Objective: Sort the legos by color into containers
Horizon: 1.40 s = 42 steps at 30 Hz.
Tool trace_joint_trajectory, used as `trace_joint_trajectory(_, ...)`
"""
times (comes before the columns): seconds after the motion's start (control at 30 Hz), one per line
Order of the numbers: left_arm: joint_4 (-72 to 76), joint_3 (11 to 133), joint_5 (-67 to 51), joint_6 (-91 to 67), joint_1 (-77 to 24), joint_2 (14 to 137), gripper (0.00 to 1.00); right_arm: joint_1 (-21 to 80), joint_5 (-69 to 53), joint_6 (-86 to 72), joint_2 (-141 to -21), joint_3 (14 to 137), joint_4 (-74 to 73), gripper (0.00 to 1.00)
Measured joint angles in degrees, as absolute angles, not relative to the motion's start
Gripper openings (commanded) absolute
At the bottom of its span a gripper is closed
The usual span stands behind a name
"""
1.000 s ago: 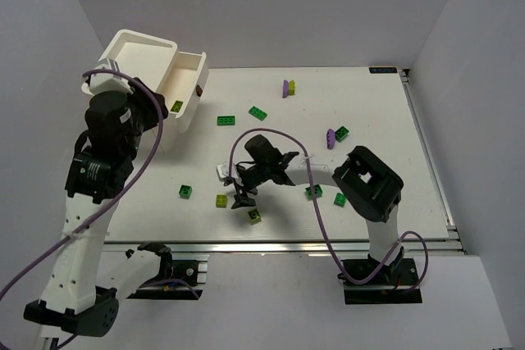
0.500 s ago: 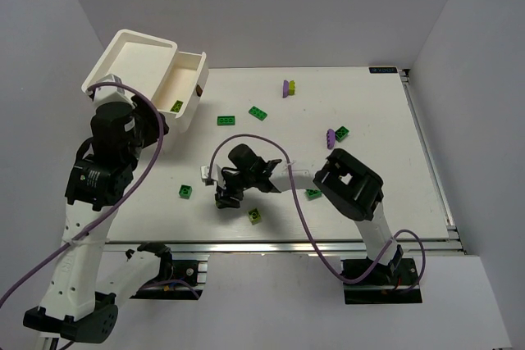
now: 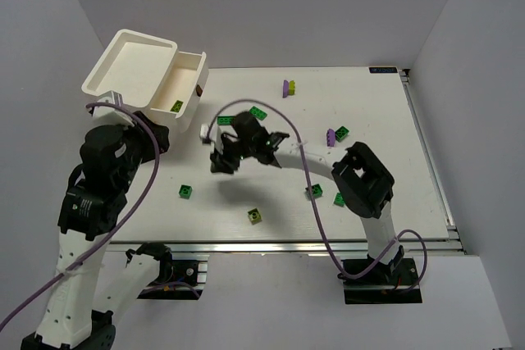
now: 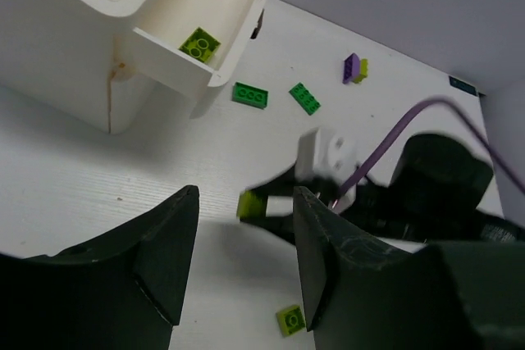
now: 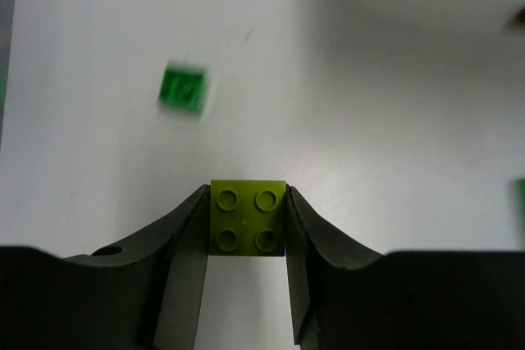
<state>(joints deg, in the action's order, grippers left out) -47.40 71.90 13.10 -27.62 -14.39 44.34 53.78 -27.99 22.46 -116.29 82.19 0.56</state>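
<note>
In the right wrist view, the right pincer [image 5: 248, 231] is clenched on a yellow-green brick [image 5: 248, 217], studs facing the camera, one finger on each side. It hangs above the white surface [image 5: 394, 79]; a dark green brick [image 5: 182, 88] lies beyond it, to the left.

From the top camera, the right arm reaches across to the left. The low tray [image 3: 197, 73], joined to the tall bin [image 3: 107, 59], lies farther out and to the left of that pincer, near but not under it. One yellow-green piece [image 3: 177, 106] already lies in the tray, so the held brick likely belongs there, carried out and leftward over the tray wall.

The left wrist view shows the left pincer [image 4: 246, 227] released, nothing between its fingers. It sits nearer the tray, looking at the carried brick short of the rim.
</note>
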Motion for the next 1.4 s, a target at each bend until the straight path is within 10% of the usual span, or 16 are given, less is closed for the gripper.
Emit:
trace_joint_trajectory(0.37, -46.15, 69.65, 11.33, -27.92, -14.85, 37.28, 0.62, 51.03, -16.78, 7.46, -118.93, 116.46, 7.79, 0.0)
trace_joint_trajectory(0.73, -45.93, 69.67, 11.33, -27.53, -14.85, 38.39, 0.66, 52.34, -7.9, 2.26, -131.11, 117.08, 26.09, 0.08)
trace_joint_trajectory(1.07, -45.87, 69.91, 9.04, -27.46, -14.85, 40.56, 0.74, 52.58, -6.63, 2.11, -133.47, 116.31, 34.76, 0.57)
trace_joint_trajectory(1.4, -44.29, 70.13, 0.43, -27.42, -14.85, 43.68, 0.76, 52.38, -9.56, 2.13, -135.02, 115.2, 39.53, 0.73)
